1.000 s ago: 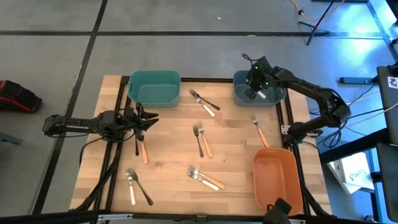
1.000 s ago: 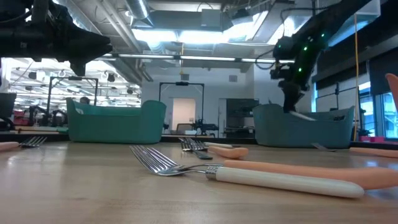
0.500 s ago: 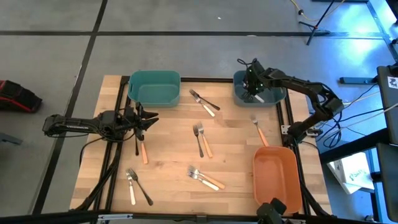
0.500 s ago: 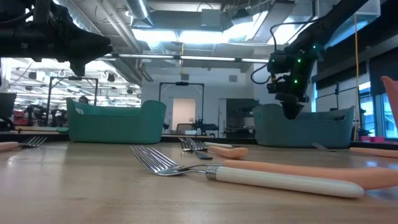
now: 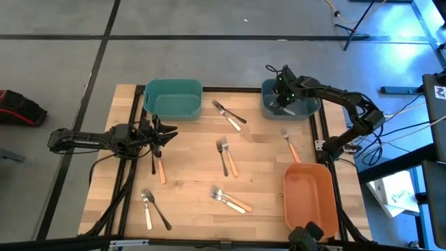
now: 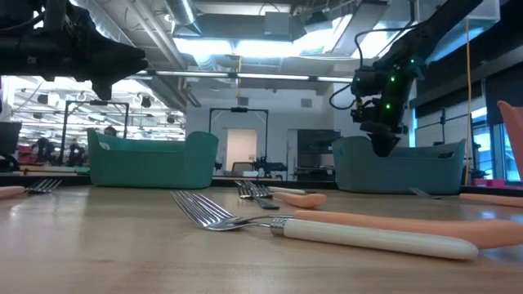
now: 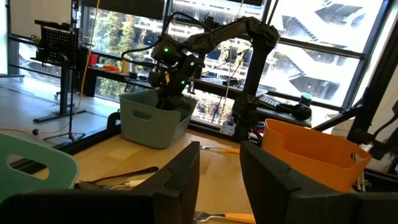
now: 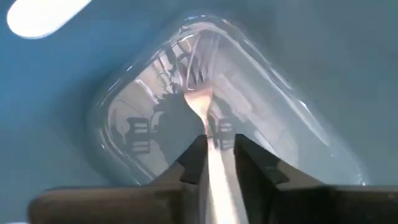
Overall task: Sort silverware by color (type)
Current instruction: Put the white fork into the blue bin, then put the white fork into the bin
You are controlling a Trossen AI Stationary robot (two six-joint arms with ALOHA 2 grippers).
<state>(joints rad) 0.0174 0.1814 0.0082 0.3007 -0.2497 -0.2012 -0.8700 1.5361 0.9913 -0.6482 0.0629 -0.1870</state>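
now right gripper [image 8: 212, 148] releasing cream fork [image 8: 208, 127], tines over grey-blue bin [image 5: 306, 109]

Two teal bins [image 5: 173, 98] [image 5: 291, 106], orange bin [image 5: 311, 199]

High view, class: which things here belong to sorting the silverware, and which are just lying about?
Belong to the job:
- loose forks
- pale-handled fork, just released by the right end effector inside the grey-blue bin
- teal bin
- orange bin
- left end effector, open, waiting

Just lying about:
- dark bag
- black stand
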